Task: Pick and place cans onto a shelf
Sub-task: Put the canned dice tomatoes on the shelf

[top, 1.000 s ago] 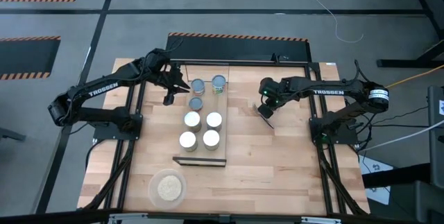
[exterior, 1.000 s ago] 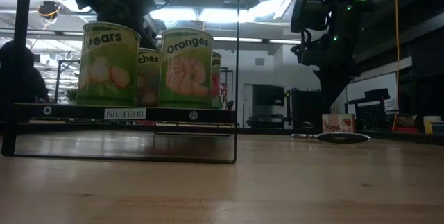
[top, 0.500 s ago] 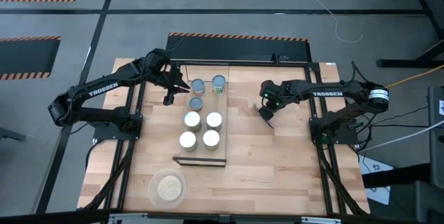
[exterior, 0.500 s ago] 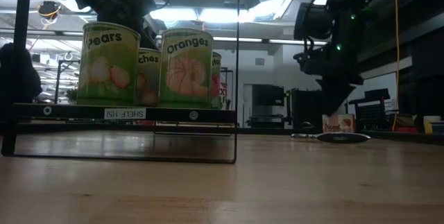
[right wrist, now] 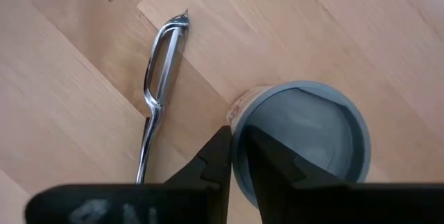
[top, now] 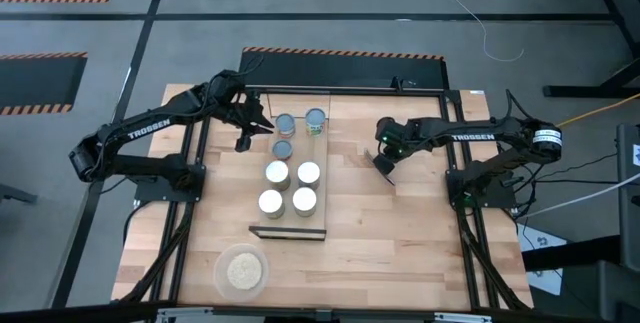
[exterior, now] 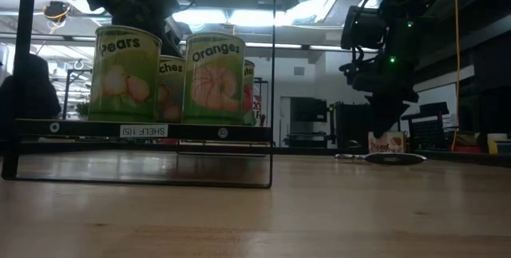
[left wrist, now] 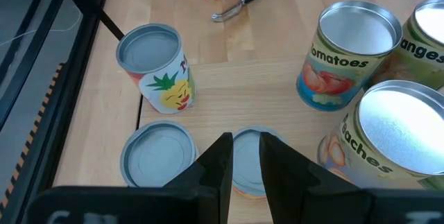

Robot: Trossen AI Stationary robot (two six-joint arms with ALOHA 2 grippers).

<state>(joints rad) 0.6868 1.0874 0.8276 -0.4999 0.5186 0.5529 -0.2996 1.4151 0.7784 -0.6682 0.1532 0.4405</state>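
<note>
— Start on the left. What's that arm doing?

— The left gripper [top: 245,135] hangs just off the shelf's [top: 316,221] left long edge, toward its far end. Its fingers stand a narrow slit apart with nothing in it. Its wrist view looks slantwise across several of the cans.

— And the cans themselves?

— All seven cans [top: 277,172] stand upright on the shelf. Four sit in a square at mid-board and three are nearer the far end. The shelf's long axis runs from the near table edge to the far one, and the strip nearest the front is bare.

— So nothing is left to shelve?

— My guess is very little. The only loose piece is a small tin [right wrist: 298,137] well to the right of the shelf, upright, with a peeler [right wrist: 158,78] lying just beside it.

— Who's nearer to that?

— The right gripper [top: 385,163], plainly. It sits directly over the tin, at its rim. Its fingertips are down at that rim, with the tin's wall between them.

— And if the tin goes next?

— Then the carry runs leftward toward the shelf, and the open gap on the right, toward the far end, looks like the easiest spot.
</note>
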